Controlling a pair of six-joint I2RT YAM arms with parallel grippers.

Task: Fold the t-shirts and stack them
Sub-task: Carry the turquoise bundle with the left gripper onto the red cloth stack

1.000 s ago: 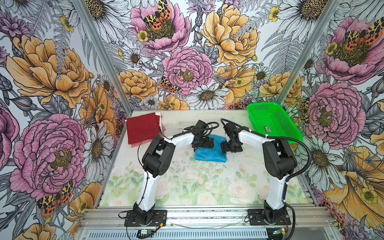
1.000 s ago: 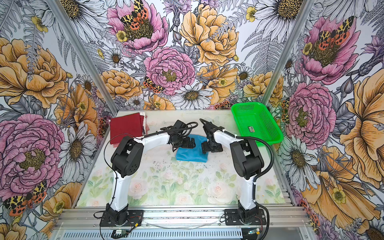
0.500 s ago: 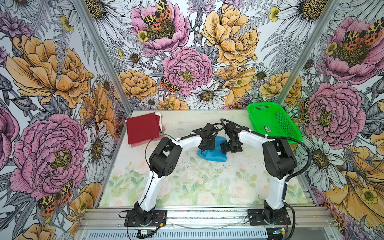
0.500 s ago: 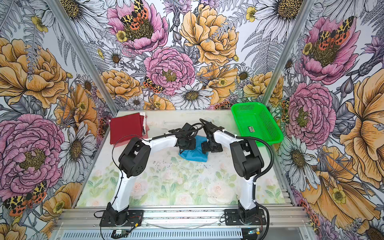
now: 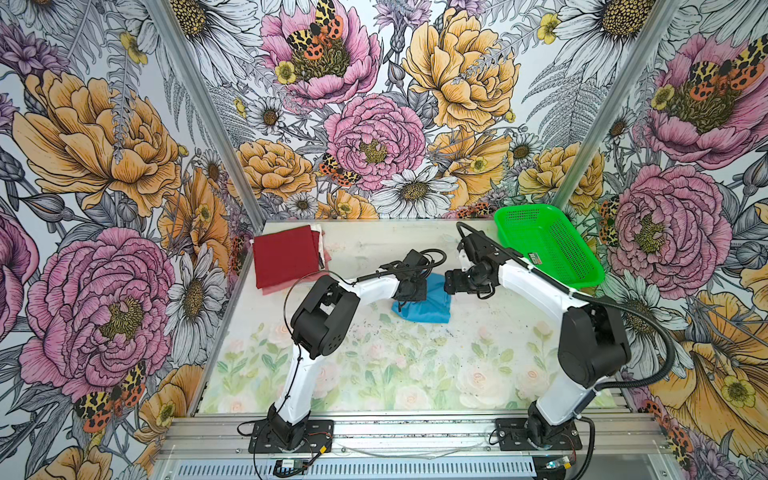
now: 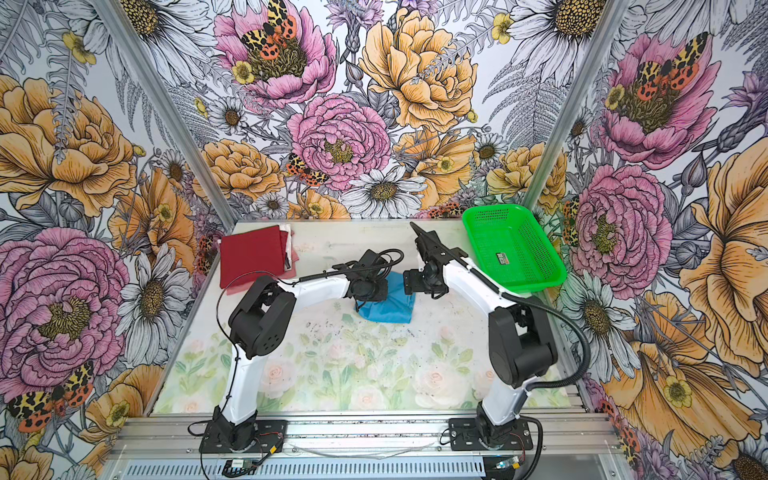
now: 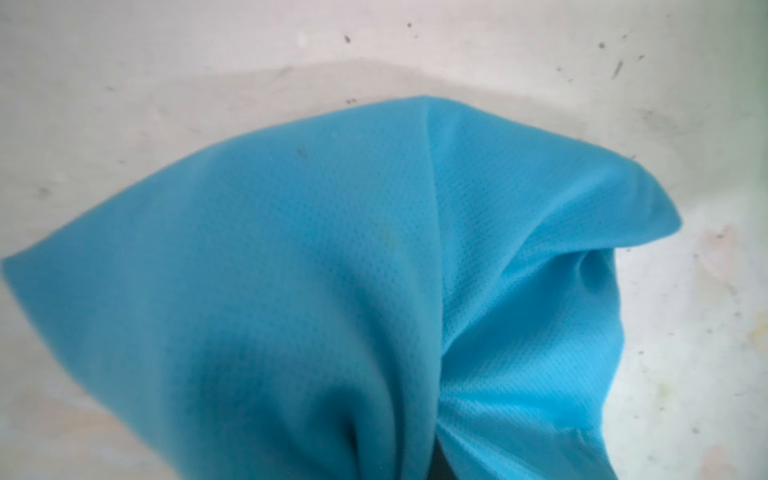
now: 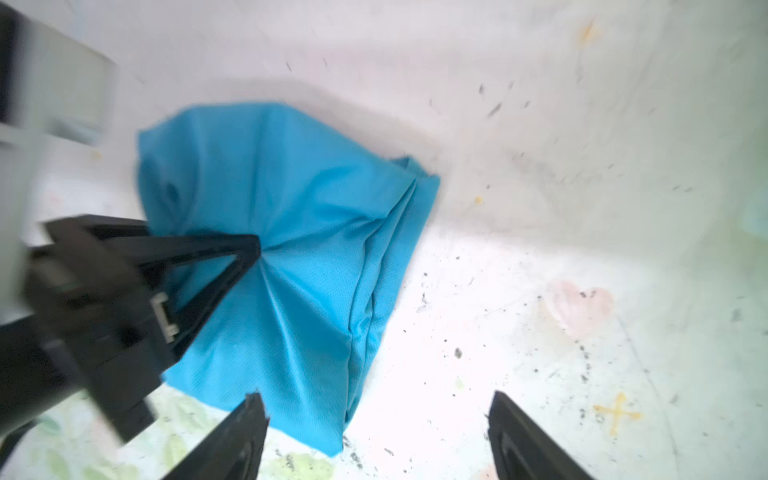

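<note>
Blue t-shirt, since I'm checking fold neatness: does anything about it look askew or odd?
Yes. The blue t-shirt is not lying flat: the left claw pinches it, puckering the cloth into radiating creases, and its layered edges fan unevenly. The maroon t-shirt at the far left lies flat and square.

Left arm [image 5: 374, 286] stretched low toward the blue t-shirt [image 5: 428, 309], left claw [image 8: 254, 248] nipped tight on a bunch of its cloth, right arm [image 5: 528, 286] bent in from the shirt's opposite side, right claw [image 8: 376, 397] just beside it, jaws spread wide
</note>
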